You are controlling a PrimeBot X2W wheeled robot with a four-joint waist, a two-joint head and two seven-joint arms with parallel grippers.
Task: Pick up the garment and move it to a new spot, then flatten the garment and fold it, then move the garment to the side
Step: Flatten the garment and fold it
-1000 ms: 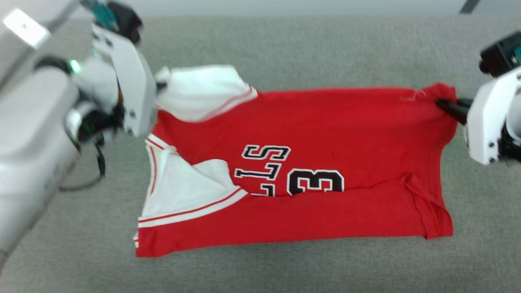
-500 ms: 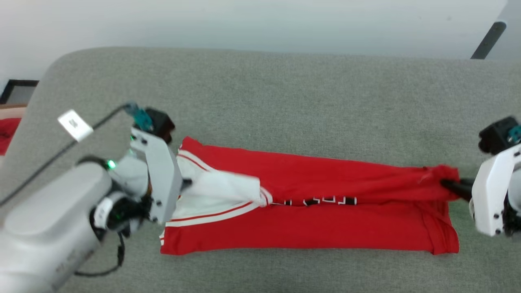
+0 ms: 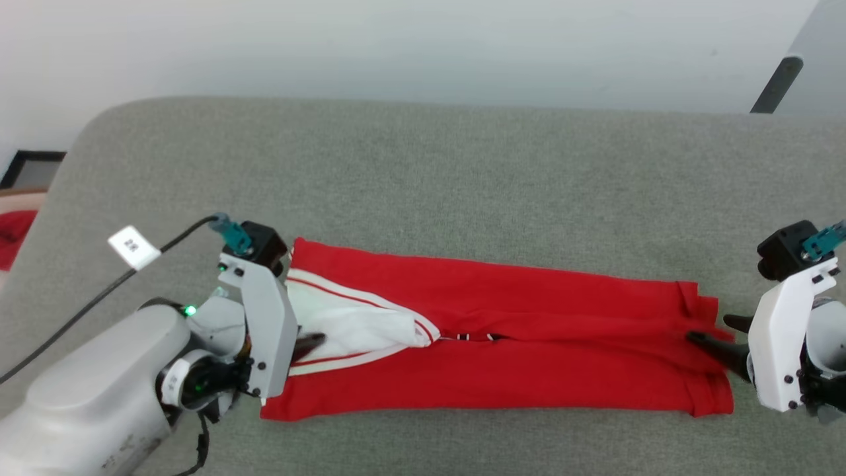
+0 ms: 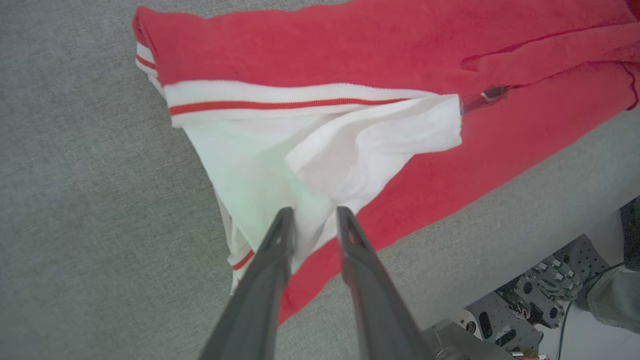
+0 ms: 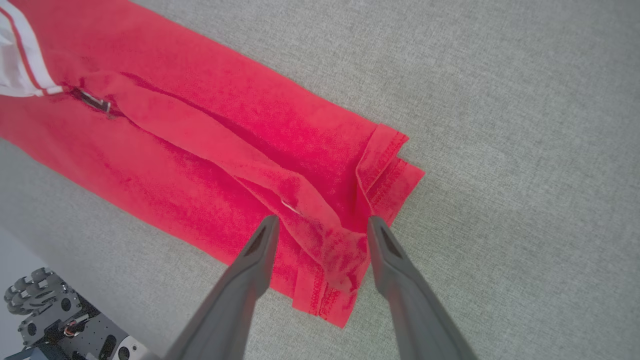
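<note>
The garment, a red jersey with white sleeves, lies folded lengthwise into a long narrow strip on the grey cushion. Just a sliver of the black-and-white lettering peeks out at the fold line. My left gripper is at the strip's left end, over the white sleeve. In the left wrist view its jaws stand slightly apart above the sleeve cloth. My right gripper is at the right end. There its fingers are spread wide, straddling the loose red hem fold without pinching it.
The cushion's front edge runs just below the garment, with the robot's wheeled base beyond it. A cable with a white tag trails from the left wrist. A small red cloth lies past the far left edge. A dark pole leans at upper right.
The head camera has tilted up. Both grippers carried the garment's edge over onto the rest, narrowing it into a strip. Both sets of jaws have parted, the right widely.
</note>
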